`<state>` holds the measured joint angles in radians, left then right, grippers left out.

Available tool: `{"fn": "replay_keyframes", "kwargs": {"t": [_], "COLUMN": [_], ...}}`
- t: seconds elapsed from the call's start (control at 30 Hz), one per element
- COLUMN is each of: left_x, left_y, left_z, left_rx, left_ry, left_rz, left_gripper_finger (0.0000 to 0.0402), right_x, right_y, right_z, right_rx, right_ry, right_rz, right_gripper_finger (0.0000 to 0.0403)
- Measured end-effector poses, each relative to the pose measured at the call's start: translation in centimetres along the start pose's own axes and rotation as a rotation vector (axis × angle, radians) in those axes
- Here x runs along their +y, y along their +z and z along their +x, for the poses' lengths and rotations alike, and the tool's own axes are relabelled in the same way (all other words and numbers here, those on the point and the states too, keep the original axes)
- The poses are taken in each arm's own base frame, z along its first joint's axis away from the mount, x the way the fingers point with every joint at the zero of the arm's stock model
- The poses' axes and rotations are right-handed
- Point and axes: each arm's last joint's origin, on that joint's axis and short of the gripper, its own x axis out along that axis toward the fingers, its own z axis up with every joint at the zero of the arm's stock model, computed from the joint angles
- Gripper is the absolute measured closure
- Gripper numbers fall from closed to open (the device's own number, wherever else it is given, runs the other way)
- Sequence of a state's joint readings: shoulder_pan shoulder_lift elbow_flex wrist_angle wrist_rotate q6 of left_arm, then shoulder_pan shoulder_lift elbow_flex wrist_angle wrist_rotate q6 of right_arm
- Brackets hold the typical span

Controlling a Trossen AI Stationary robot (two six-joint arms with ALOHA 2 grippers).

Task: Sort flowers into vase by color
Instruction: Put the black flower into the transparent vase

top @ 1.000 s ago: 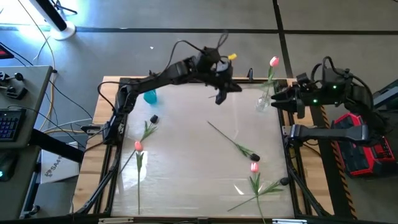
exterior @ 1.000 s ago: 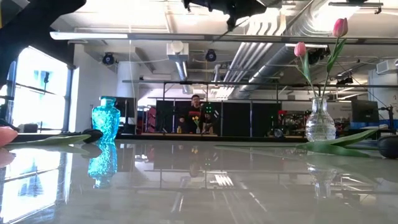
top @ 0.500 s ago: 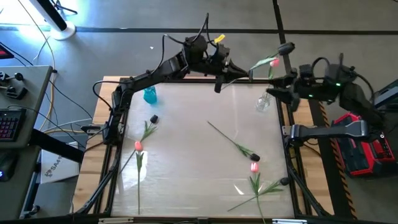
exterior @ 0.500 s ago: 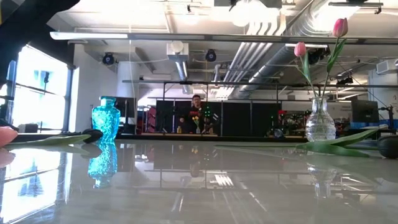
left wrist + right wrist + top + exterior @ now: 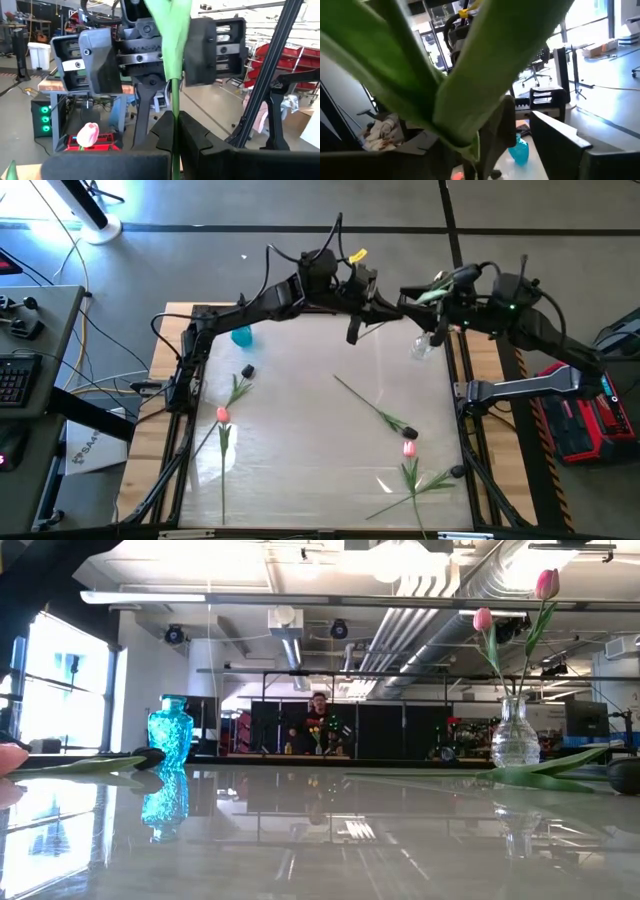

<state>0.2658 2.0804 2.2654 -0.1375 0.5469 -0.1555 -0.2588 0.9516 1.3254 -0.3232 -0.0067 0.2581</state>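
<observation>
The left gripper is holding a thin green stem above the far edge of the counter; in the left wrist view its two dark fingers are pressing together on that stem, which is running straight up between them. Facing it at close range, the right gripper is meeting the same flower from the opposite side. Its grey finger blocks are standing to either side of the broad green leaf, though whether they are actually pinching it I cannot tell. In the right wrist view the leaf is filling most of the picture.

Just below the two grippers, the clear glass vase is standing near the far right corner of the counter, and in the low view it is holding two pink tulips, upright and leaning slightly apart. The blue vase is standing near the far left corner, well apart from the clear one.

On the counter, a dark-headed tulip is lying diagonally right of the middle. Beside its head a pink tulip is lying with its stem and leaves pointing toward the near edge. On the left side another pink tulip is lying near the left edge, and a dark bud is resting near the blue vase.
</observation>
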Motion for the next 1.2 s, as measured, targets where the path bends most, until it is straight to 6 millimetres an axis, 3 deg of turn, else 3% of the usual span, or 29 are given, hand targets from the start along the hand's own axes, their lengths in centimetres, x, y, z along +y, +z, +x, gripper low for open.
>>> {"fn": "replay_keyframes", "kwargs": {"t": [0.13,0.47,0.73,0.97,1.2], "left_x": [0.0,0.0,0.3,0.7,0.7], "left_y": [0.0,0.0,-1.2,-3.6,-3.7], "left_z": [0.0,0.0,-0.1,-0.6,-0.7], "left_rx": [-0.001,-0.001,0.109,0.34,0.355], "left_ry": [0.002,0.006,0.053,0.194,0.208], "left_rz": [0.0,0.008,-0.041,-0.019,-0.003], "left_gripper_finger": [0.0401,0.0401,0.038,0.0339,0.0329], "right_x": [0.0,0.2,-0.2,-1.4,-2.6], "right_y": [0.1,0.5,-0.5,-2.6,-4.4], "right_z": [-0.9,-2.8,-2.5,-3.2,-4.2], "right_rx": [0.008,-0.011,0.084,0.271,0.417], "right_ry": [-0.001,0.009,-0.065,-0.326,-0.639], "right_rz": [0.035,0.056,0.068,0.019,-0.041], "right_gripper_finger": [0.0221,0.0392,0.0398,0.04,0.0402]}}
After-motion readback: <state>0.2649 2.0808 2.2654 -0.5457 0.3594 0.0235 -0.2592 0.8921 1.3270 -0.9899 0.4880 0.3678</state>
